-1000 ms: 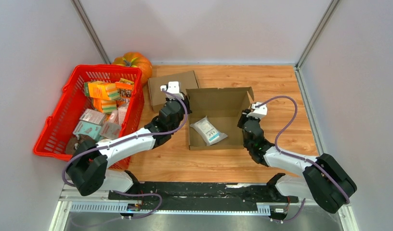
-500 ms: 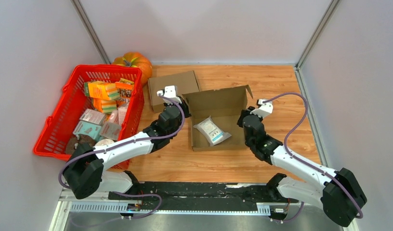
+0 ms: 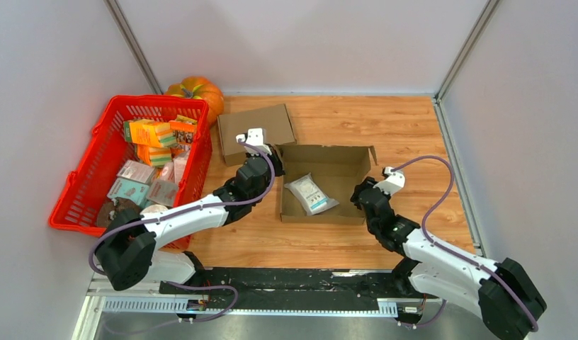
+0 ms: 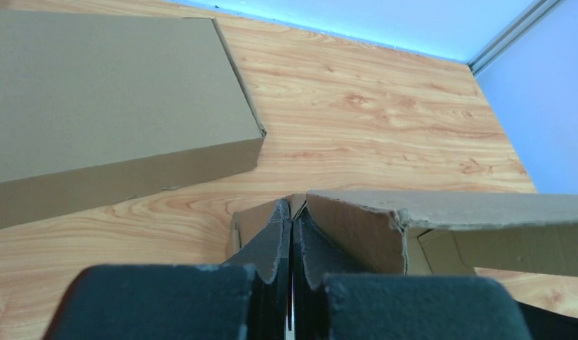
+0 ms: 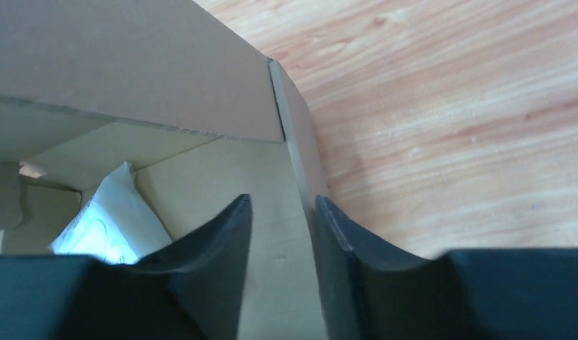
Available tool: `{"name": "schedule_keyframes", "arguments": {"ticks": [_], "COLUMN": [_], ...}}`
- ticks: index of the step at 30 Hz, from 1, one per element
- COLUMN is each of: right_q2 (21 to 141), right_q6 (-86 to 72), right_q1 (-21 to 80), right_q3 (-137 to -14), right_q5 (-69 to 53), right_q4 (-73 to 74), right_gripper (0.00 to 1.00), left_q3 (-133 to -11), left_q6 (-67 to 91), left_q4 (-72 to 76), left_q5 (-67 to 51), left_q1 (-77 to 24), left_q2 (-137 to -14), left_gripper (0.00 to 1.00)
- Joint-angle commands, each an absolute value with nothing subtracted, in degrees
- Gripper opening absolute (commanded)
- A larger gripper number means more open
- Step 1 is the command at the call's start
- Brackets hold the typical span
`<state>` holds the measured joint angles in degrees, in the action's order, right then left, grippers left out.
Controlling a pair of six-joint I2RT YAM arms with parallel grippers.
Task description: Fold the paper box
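While left fingers pinch paper box corner, right fingers parted astride its wall

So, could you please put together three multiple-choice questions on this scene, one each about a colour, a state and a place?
1. The basket is:
A red
B blue
C green

2. The right hand has its fingers:
A pressed shut together
B apart, one on each side of the right wall of the paper box
C out of sight in every view

3. The white packet lies:
A in the basket
B gripped in the right hand
C inside the paper box

Answers:
1 A: the overhead view shows a red mesh basket on the left of the table.
2 B: the right wrist view shows the cardboard wall running between the two spread fingers.
3 C: both the overhead and the right wrist view show the packet on the floor of the box.
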<state>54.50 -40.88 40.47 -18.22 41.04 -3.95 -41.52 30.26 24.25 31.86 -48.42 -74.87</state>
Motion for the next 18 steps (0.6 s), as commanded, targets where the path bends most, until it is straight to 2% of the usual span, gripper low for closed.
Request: {"name": "schedule_keyframes", "arguments": {"ticks": [1, 2, 3, 5, 6, 9, 11, 14, 18], "right_q2": [48.27, 46.25, 41.53, 36.41, 31.43, 22.45, 19.0, 17.22, 26.94], "right_q6": [-46.23, -47.27, -47.29, -46.41, -47.1, -47.89, -47.91, -50.02, -42.21], "right_q1": [40.78, 40.96, 40.96, 40.96, 41.04, 40.96, 41.04, 41.04, 41.04], "right_q3": [-21.44, -21.45, -21.53, -23.1, -26.07, -32.49, -33.4, -40.31, -55.7], "right_q5": [38.42, 35.1, 32.81, 26.76, 25.85, 20.58, 12.89, 13.35, 22.66], "right_q4": [8.41, 11.22, 16.21, 23.25, 32.69, 44.95, 44.49, 47.1, 53.26], "right_gripper": [0.49, 0.51, 0.59, 0.67, 0.71, 0.82, 0.99, 1.0, 1.0], "left_q3": [-39.64, -39.64, -39.73, -39.64, -39.73, -39.82, -39.99, -40.43, -40.69], "left_q6": [31.47, 31.2, 31.2, 30.76, 30.41, 29.62, 29.01, 27.69, 25.76], "left_q4": [21.27, 21.27, 21.1, 20.92, 20.57, 20.21, 20.21, 19.86, 18.46], "left_q5": [29.0, 29.0, 29.09, 29.0, 29.0, 28.83, 28.65, 28.83, 30.23], "left_q1": [-49.74, -49.83, -49.92, -50.1, -50.18, -50.45, -50.71, -51.76, -53.52], "left_q2": [-77.52, -77.69, -77.87, -78.05, -78.05, -77.87, -77.96, -78.31, -78.31], "left_gripper": [0.0, 0.0, 0.0, 0.0, 0.0, 0.0, 0.0, 0.0, 0.0]}}
